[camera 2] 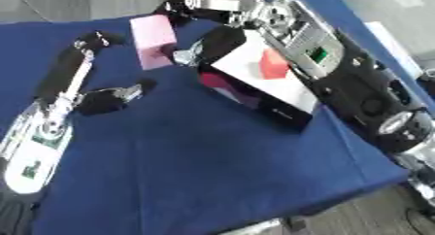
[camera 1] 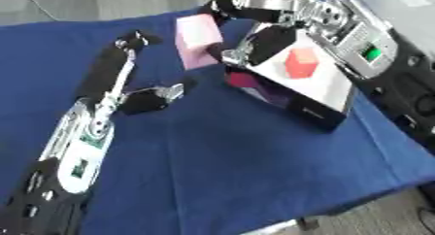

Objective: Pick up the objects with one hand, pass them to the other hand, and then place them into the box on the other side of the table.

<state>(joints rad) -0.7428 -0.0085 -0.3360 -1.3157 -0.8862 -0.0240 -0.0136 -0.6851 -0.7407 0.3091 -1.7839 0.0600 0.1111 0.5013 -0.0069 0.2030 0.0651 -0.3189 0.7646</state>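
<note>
Nearest the camera, my left forearm runs up the left side of the blue tablecloth (camera 1: 255,161), ending in my left hand (camera 1: 127,83): fingers bent at the tips and spread, thumb out to the right, holding nothing, palm just above the cloth. Far centre, a pink block (camera 1: 197,40) is held in the air, and my right hand (camera 1: 242,30) is against its right side, fingers curled round it from behind. Just right of that sits the box (camera 1: 327,100), dark-walled with a white floor, tilted in view, with a red cube (camera 1: 301,63) inside near its middle. Right arm crosses over the box's far right edge.
</note>
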